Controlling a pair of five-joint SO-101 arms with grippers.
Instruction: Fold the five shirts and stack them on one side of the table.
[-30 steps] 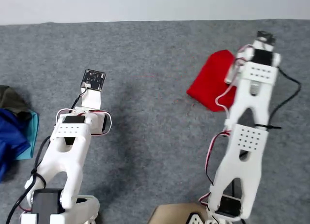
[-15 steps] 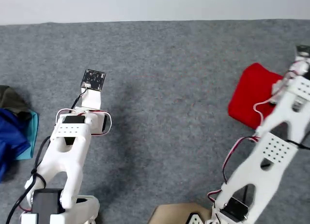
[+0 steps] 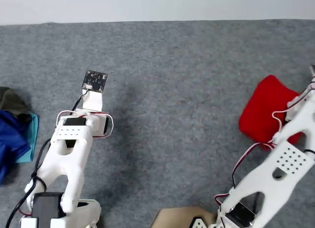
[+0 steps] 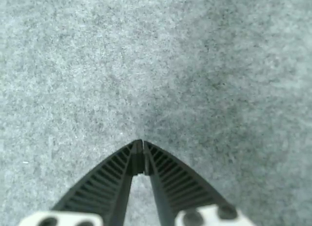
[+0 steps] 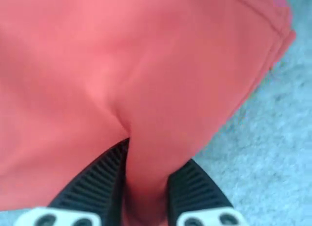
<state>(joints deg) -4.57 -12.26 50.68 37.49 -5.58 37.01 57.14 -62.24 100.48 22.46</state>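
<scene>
Grey table point(image 3: 187, 65), red shirt point(image 3: 263, 107), apparently folded

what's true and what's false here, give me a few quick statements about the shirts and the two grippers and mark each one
1. The right gripper is shut on the red shirt. True.
2. A blue shirt lies in a heap at the edge of the table, beside the left arm. True.
3. The left gripper grips the blue shirt. False: its fingers are shut on nothing, over bare grey table.
4. The red shirt lies on the heap with the blue shirt. False: it is at the opposite side of the table, by the right arm.
</scene>
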